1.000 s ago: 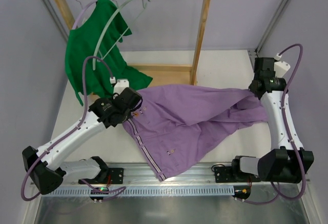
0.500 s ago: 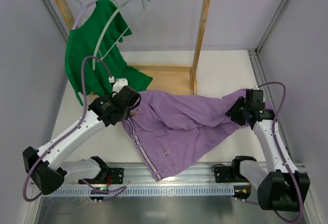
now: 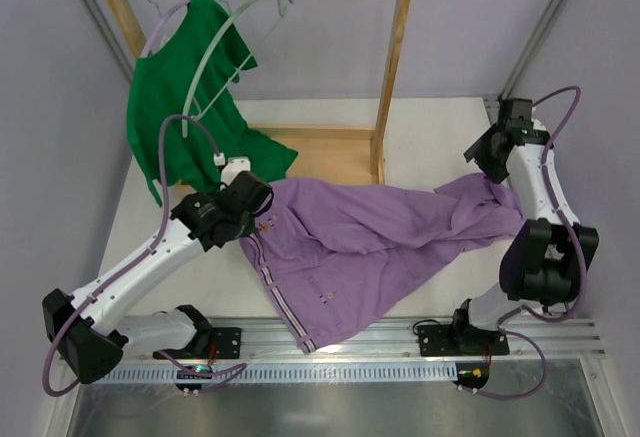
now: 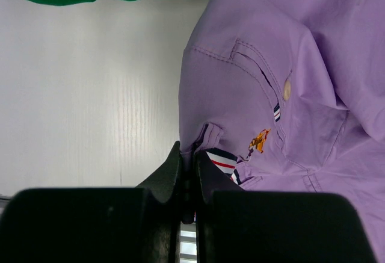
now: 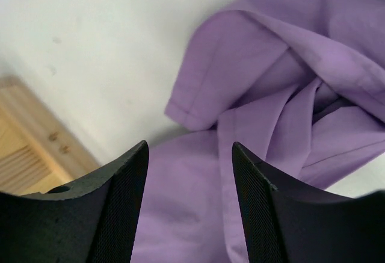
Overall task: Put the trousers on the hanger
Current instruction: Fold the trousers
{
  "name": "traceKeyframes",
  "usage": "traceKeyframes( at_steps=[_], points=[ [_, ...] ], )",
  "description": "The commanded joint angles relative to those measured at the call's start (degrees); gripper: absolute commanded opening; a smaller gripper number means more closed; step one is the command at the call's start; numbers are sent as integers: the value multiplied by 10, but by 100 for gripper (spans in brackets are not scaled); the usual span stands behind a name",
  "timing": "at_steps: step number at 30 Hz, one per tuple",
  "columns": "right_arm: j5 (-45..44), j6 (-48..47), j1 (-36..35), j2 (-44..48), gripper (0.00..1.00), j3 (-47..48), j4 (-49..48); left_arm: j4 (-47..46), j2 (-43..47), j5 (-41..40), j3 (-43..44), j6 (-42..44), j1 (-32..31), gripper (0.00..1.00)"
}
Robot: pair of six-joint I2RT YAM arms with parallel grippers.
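a: where do the trousers (image 3: 370, 242) lie?

b: spread across the middle of the table (image 3: 440, 127), between the two arms. their far edge runs along the base of the wooden rack (image 3: 395, 67). the striped waistband corner reaches down to the metal rail (image 3: 350, 342) at the near edge. the leg ends bunch up at the right, beside the right arm.

a: and the claws?

b: the left gripper (image 4: 187, 154) is pressed together on the waistband edge, cloth pinched between its fingers. the right gripper (image 5: 187, 154) is spread, hanging above the crumpled leg end with nothing between its fingers.

a: the hanger (image 3: 205, 67)?

b: on the rack's top bar, tilted, lying across the green shirt (image 3: 185, 107), well apart from the trousers.

a: room to move?

b: bare table right of the rack's post, reaching to the right gripper at the far right corner. there is also a bare strip left of the left gripper, seen from the left wrist. the green shirt's hem hangs just beyond the left gripper.

a: what can't be made out?

b: from above, the left wrist covers its own fingertips. the legs fold over each other, so they cannot be told apart. the right wrist view cuts the cloth off at its right and lower edges, and the right arm's elbow hides the table by the leg ends.
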State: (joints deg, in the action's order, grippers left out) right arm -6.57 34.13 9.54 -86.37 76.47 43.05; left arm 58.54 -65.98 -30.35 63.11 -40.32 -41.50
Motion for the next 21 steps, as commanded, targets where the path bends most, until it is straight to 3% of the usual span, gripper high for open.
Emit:
traceKeyframes(
  at_steps=[1,6,21],
  points=[
    [-50,34,30,-64,61,41,67,-24,32,2,-5,-8,4,0],
    [-8,62,67,-146,60,70,52,-55,57,31,-19,-17,3,0],
    [-81,113,86,-332,59,250,83,-94,74,78,-52,0,4,0]
  ],
)
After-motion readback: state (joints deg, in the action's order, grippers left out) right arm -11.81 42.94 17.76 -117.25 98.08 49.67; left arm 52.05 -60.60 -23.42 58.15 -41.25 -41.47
